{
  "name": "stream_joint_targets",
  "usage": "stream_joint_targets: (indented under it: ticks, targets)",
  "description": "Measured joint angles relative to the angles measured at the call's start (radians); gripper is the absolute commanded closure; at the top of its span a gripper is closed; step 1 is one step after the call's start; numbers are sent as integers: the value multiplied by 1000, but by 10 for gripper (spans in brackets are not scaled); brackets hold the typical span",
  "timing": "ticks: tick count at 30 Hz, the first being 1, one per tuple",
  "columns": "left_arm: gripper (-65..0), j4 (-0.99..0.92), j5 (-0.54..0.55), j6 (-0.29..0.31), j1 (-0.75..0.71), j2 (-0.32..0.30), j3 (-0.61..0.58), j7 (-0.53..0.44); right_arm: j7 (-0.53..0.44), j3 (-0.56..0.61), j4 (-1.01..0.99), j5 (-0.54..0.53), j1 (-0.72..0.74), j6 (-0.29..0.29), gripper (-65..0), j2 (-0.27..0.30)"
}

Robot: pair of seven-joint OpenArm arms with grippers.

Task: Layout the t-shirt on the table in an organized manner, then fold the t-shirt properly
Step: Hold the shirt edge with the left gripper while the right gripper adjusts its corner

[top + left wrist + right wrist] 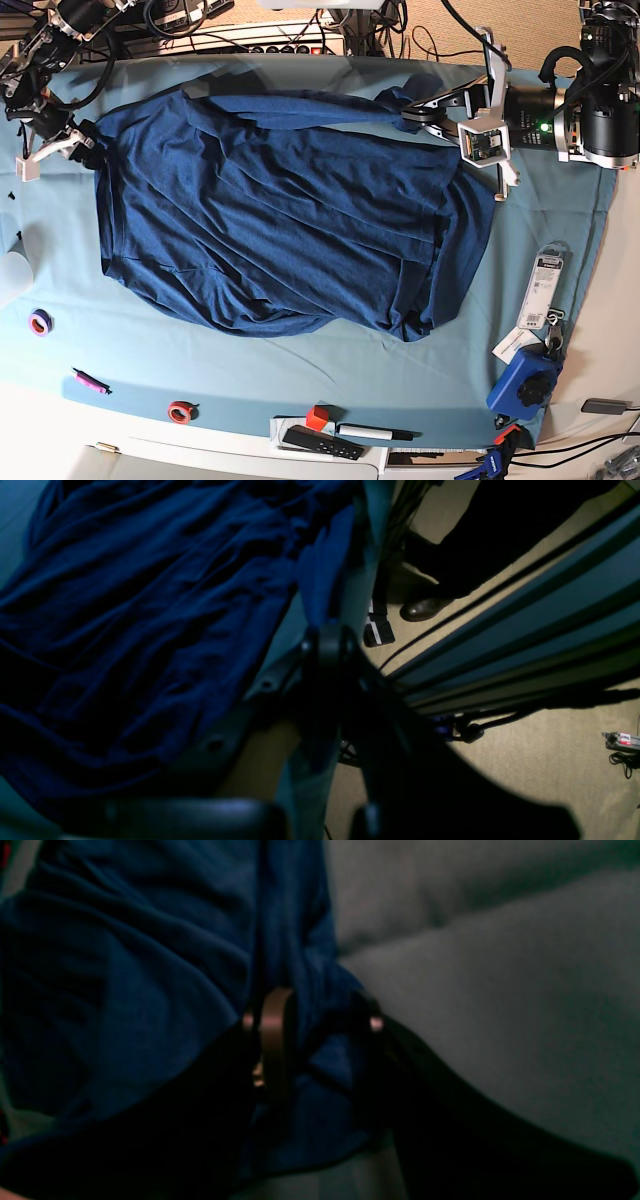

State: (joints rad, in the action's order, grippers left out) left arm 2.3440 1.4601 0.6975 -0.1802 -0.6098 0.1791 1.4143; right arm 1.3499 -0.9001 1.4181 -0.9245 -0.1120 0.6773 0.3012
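One t-shirt (140,620) filled most of my left wrist view, dark blue and deeply wrinkled, lying on the teal table (12,510), with its creases running diagonally up toward the table's edge. My left gripper (327,645) was clenched, a flap of the blue cloth rising right at its tip. Past the edge I saw one brown shoe (422,609) on the tan floor.

One fold of the t-shirt (125,990) crossed my right wrist view from top to bottom, covering the left half, with bare table (500,1015) to the right. My right gripper (312,1025) stood partly closed, cloth visible between the two fingers (272,1035), not yet grasping the shirt.

One garment and two arms showed from the base camera. The t-shirt (290,220) lay spread across the middle of the table (300,375), its long axis running side to side across the view; I could not tell which end was the collar. My right gripper (85,145) was partly open at the shirt's left edge, my left gripper (415,118) held the shirt at the upper right corner. Along the near edge lay two tape rings, one purple (40,322) and one red (181,411), one pink marker (88,380) and one black remote (320,443).
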Motion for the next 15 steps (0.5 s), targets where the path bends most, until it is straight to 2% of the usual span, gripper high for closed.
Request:
stream_joint_targets:
  ticks: [8,15]
  targets:
    - [0,0,0,0,0,0,0,0,-2,2,0,-3,-39,13,-191,0]
    - [0,0,0,0,0,0,0,0,-71,3,76,-3,-48,12,-191,-2]
